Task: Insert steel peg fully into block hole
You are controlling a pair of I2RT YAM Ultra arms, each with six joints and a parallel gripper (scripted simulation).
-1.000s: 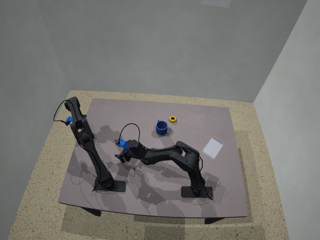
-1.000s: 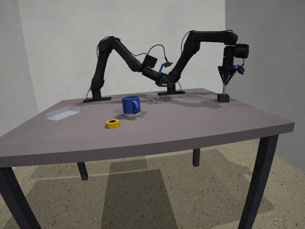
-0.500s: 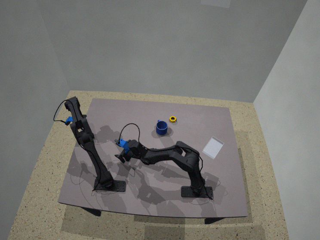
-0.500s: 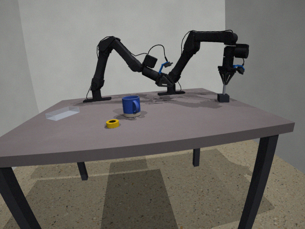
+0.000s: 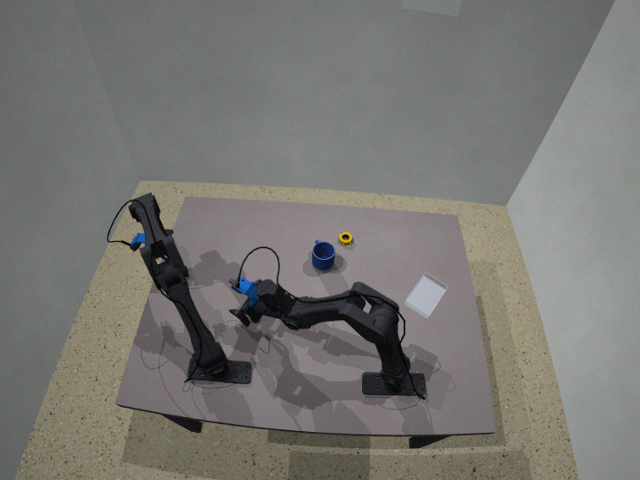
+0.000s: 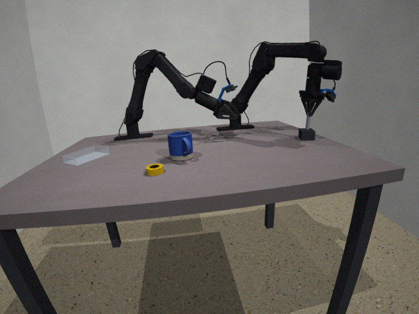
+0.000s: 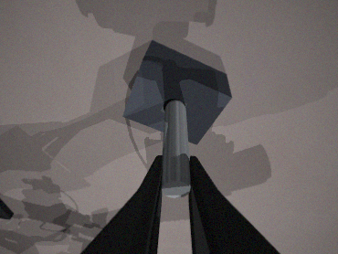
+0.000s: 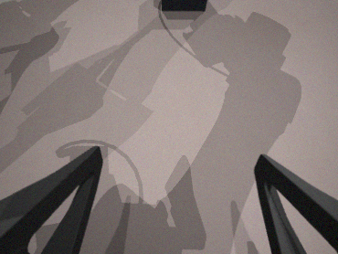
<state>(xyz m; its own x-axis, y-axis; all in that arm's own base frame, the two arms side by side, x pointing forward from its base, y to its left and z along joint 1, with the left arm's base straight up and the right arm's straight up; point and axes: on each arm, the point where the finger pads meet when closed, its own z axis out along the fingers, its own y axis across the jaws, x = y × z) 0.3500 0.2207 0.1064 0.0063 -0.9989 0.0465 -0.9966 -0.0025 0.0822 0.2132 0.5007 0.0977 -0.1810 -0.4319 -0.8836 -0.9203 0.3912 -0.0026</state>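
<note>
Over the block, our left claw has the peg lined up near the hole

At the table's far right corner in the exterior view, our left claw (image 6: 308, 114) (image 7: 175, 163) is closed down to the peg's width and has the peg (image 6: 307, 122) (image 7: 176, 142) pinched near its upper end. Most of the shaft sticks out below the fingers, toward the block (image 6: 307, 134) (image 7: 201, 107), which sits on the table (image 5: 382, 227) (image 6: 236, 169) right under the claw.

What counts for us now is the line between the peg's long axis and the hole (image 7: 170, 102). From the exterior view the peg stands close to upright, with perhaps a slight lean; from the left wrist its lower end meets the hole, a dark rim showing along one side. We cannot tell whether the tip has dropped in or only rests at the mouth. Either way, much of the shaft stands above the block, so we judge the job unfinished.

The next move, as we see it, is a straight push down along the peg's axis, squaring any lean first. If we press while off line, the peg could jam or twist in our grip, or the block could be shoved, and it must stay put.

Our right claw (image 5: 238, 298) (image 6: 236, 116) (image 8: 179, 157) is wide open with nothing in it, well apart from the block. The left is the nearer and needs no help.
</note>
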